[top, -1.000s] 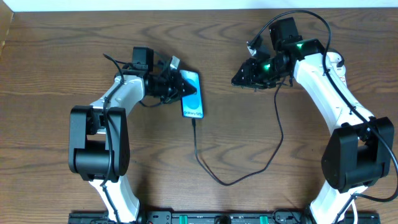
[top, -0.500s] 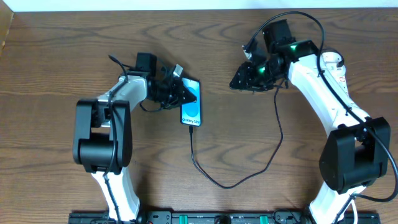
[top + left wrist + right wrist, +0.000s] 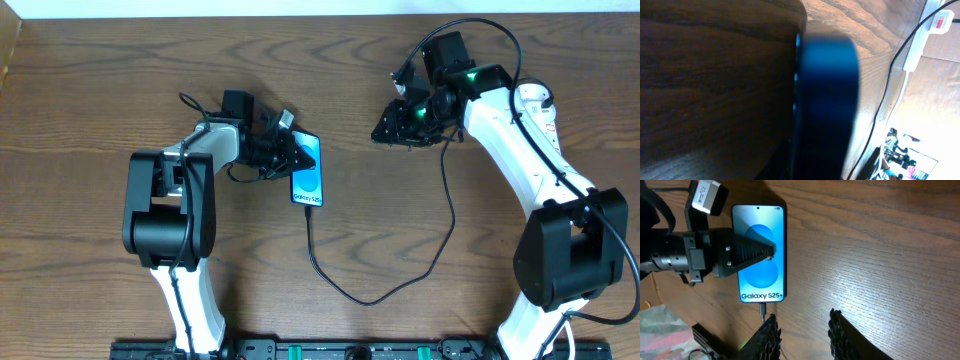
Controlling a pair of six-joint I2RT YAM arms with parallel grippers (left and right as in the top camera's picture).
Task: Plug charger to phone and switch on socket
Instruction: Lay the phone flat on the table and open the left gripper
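Wooden surface [image 3: 80, 120]: the charger [image 3: 309, 230] is plugged in at the phone [image 3: 308, 170]'s 6 o'clock; the socket [image 3: 927, 30] is judged unswitched. Right jaws are released; left jaws cannot be told.

One phone [image 3: 308, 172], one charger [image 3: 362, 298], one socket [image 3: 920, 41]; two claws: left claw [image 3: 767, 251], right claw [image 3: 804, 339].

In the right wrist view the left gripper [image 3: 771, 250] is lying across the phone [image 3: 762, 280] and hiding a band of its screen; the charger [image 3: 763, 309] is running out of sight behind the fingers [image 3: 769, 335] of the right gripper [image 3: 802, 317], which the lower edge is cropping. In the left wrist view a blurred dark-blue shape [image 3: 825, 100] is filling the middle, so whether the left jaws are clamping anything cannot be told; the socket [image 3: 935, 25] is being cut by the top right corner.
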